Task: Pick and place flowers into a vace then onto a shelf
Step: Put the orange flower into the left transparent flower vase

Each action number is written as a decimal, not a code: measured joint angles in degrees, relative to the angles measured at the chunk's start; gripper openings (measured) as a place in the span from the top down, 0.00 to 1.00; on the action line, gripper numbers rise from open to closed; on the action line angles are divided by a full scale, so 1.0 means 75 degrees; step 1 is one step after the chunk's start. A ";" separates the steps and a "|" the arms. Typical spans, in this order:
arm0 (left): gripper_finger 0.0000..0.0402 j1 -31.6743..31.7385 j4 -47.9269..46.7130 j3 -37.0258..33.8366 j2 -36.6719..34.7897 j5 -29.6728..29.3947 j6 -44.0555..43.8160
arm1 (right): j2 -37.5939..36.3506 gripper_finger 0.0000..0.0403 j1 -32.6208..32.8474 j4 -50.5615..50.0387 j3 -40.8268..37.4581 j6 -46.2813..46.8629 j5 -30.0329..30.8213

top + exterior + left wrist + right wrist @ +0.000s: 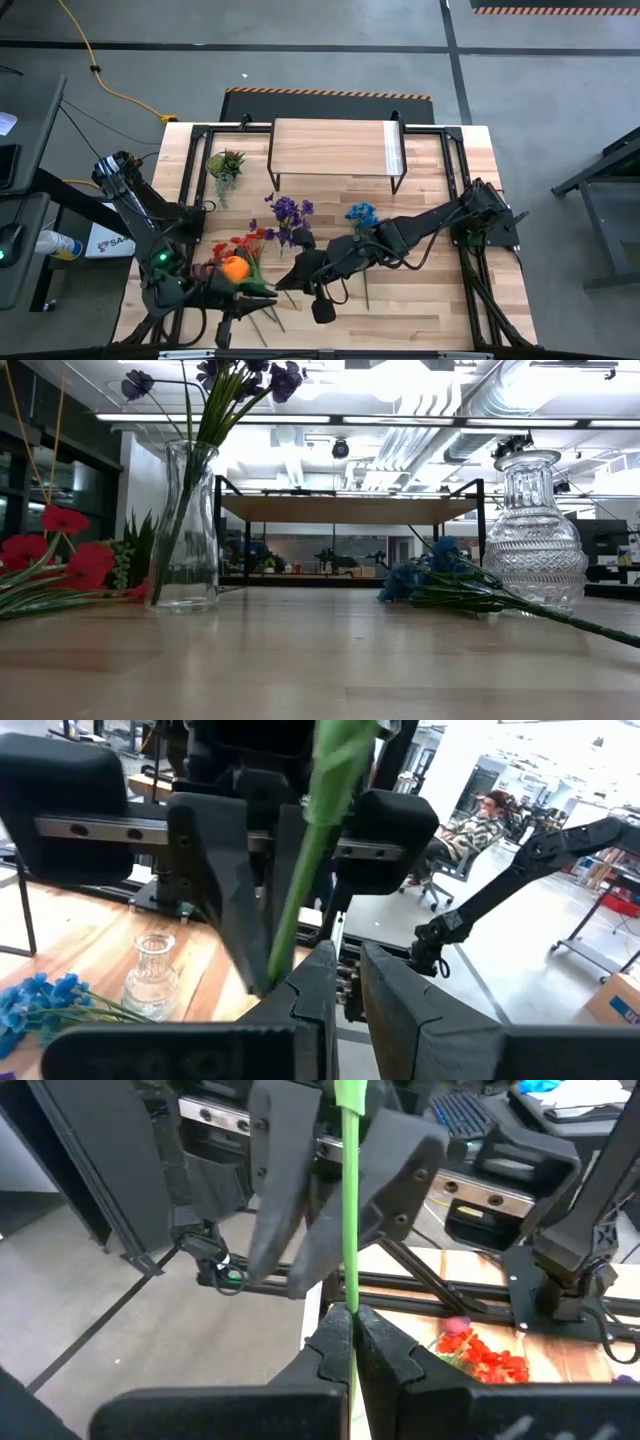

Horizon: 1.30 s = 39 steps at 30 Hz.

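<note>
From above, a green stem is pinched by the right gripper only, the shelf lying beyond — confirmed at each wrist, only the right clamped on that stem.

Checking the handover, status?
Left gripper part open. Right gripper shut on stem. Purple flowers already in vase. No obstruction seen.

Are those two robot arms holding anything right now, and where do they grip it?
Only the right one pinches a green flower stem: the left gripper is part open and holds nothing, and the right gripper is shut on the stem.
</note>
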 joint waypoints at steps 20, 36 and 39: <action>0.78 -0.0008 -0.0057 0.0000 -0.0003 -0.0132 -0.0337 | 0.0000 1.00 0.0019 -0.0020 0.0003 0.0004 -0.0067; 0.54 0.0491 -0.0335 0.0000 -0.0012 0.1523 -0.0772 | 0.0000 1.00 0.0019 -0.0044 0.0012 -0.0019 -0.0063; 0.49 0.0416 -0.0367 0.0000 -0.0017 0.1514 -0.0861 | 0.0000 1.00 0.0019 -0.0047 0.0012 -0.0016 -0.0062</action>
